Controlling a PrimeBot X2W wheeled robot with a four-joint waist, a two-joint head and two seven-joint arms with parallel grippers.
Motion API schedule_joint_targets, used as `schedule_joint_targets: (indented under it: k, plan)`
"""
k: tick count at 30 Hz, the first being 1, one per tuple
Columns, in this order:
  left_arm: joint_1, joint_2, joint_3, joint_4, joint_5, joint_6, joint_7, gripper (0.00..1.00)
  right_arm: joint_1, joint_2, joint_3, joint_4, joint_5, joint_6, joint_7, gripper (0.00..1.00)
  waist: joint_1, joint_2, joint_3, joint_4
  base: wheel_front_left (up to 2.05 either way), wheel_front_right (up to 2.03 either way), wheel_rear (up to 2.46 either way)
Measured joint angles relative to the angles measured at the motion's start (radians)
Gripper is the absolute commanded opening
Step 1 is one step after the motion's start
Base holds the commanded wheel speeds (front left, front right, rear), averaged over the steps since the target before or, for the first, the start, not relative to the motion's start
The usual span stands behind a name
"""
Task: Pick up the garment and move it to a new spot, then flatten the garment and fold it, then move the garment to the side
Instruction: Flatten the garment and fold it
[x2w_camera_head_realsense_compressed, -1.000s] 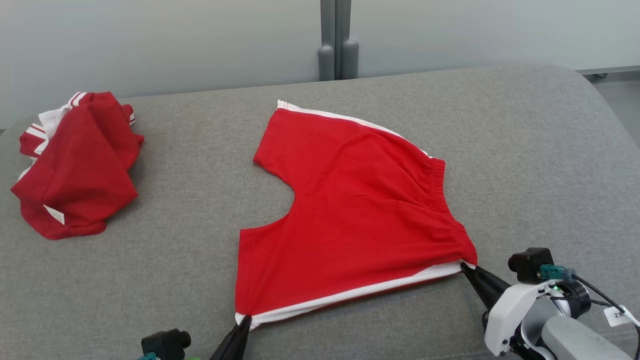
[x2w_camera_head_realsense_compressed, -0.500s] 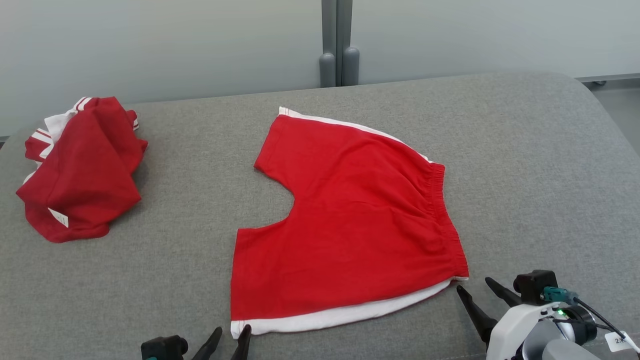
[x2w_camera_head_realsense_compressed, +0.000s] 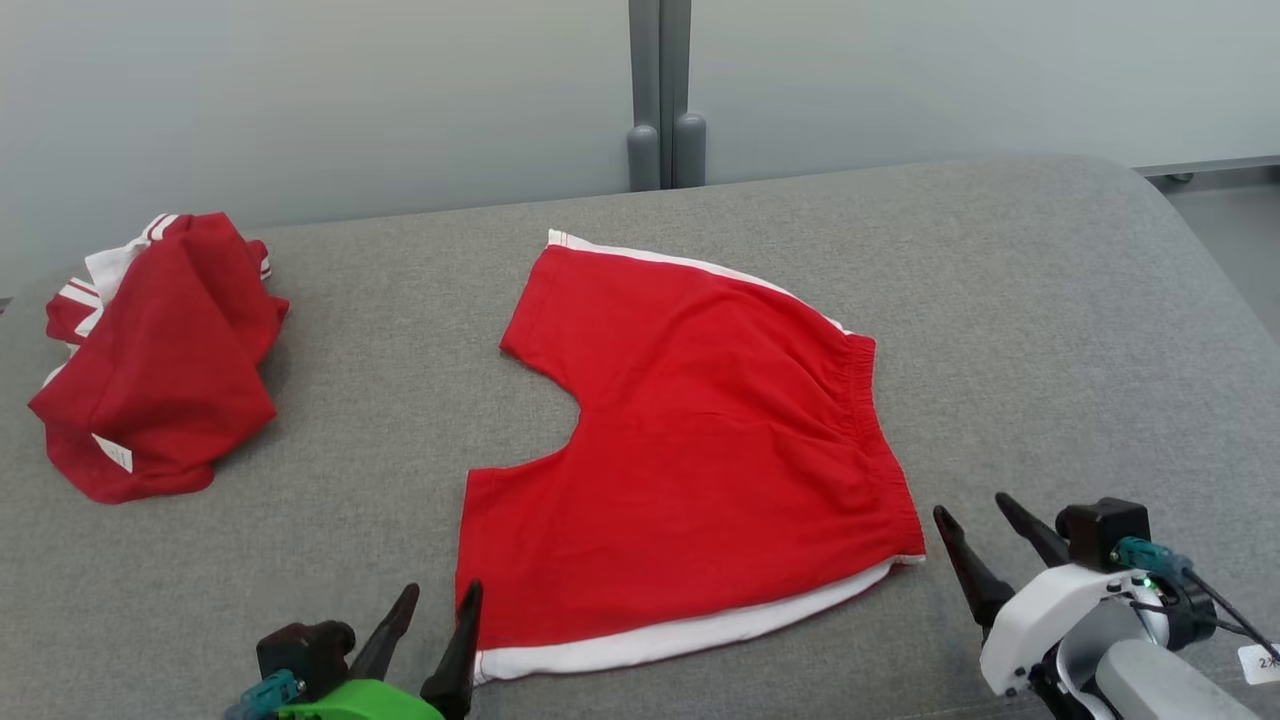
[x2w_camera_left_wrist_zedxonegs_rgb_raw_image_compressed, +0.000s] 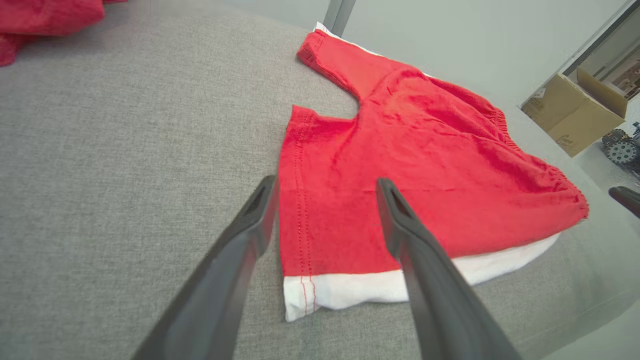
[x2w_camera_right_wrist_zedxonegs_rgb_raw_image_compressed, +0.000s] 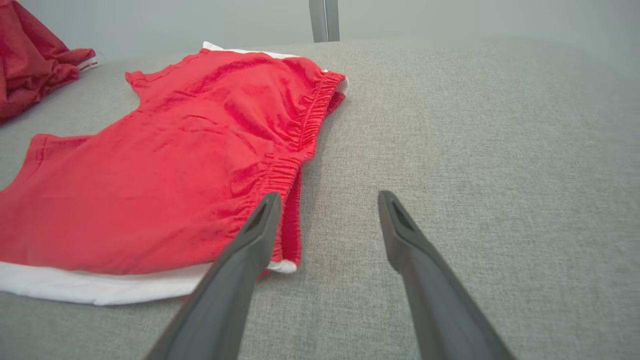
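The garment (x2w_camera_head_realsense_compressed: 690, 450), a pair of red shorts with white side stripes, lies spread flat on the grey cushioned surface (x2w_camera_head_realsense_compressed: 1050, 330), waistband to the right. My left gripper (x2w_camera_head_realsense_compressed: 437, 592) stands open just off the near-left leg corner, holding nothing. In the left wrist view the garment (x2w_camera_left_wrist_zedxonegs_rgb_raw_image_compressed: 400, 165) lies beyond my left gripper (x2w_camera_left_wrist_zedxonegs_rgb_raw_image_compressed: 325, 185), whose fingers straddle the leg hem without touching it. My right gripper (x2w_camera_head_realsense_compressed: 968, 505) is open beside the near waistband corner. The right wrist view shows my right gripper (x2w_camera_right_wrist_zedxonegs_rgb_raw_image_compressed: 327, 197) empty, the garment (x2w_camera_right_wrist_zedxonegs_rgb_raw_image_compressed: 165, 170) to its left.
A second red garment (x2w_camera_head_realsense_compressed: 155, 350) lies crumpled at the far left of the surface. A grey wall with a vertical post (x2w_camera_head_realsense_compressed: 660, 95) stands behind. A cardboard box (x2w_camera_left_wrist_zedxonegs_rgb_raw_image_compressed: 575, 112) sits on the floor beyond the right edge.
Both grippers have let go of the garment's near corners, opened and drawn back. The stretched near edge has relaxed and lies flat. The camera has shifted slightly.
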Motion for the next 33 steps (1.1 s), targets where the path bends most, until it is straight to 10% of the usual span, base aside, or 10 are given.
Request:
schedule_joint_targets:
  k: [8,33]
  plan:
    - [-0.013,-0.005,0.064,-0.105,0.095,0.046,0.000,1.00,-0.011,0.001,-0.122,-0.152,-0.036,-0.064,0.000,1.00,0.0000,0.0000,-0.026,-0.010,0.00,0.00,0.00]
    - [0.154,-0.071,0.256,-0.289,0.203,0.096,0.000,1.00,0.084,0.067,-0.179,-0.319,-0.137,-0.091,-0.003,1.00,0.0000,0.0000,-0.044,-0.009,0.00,0.00,0.00]
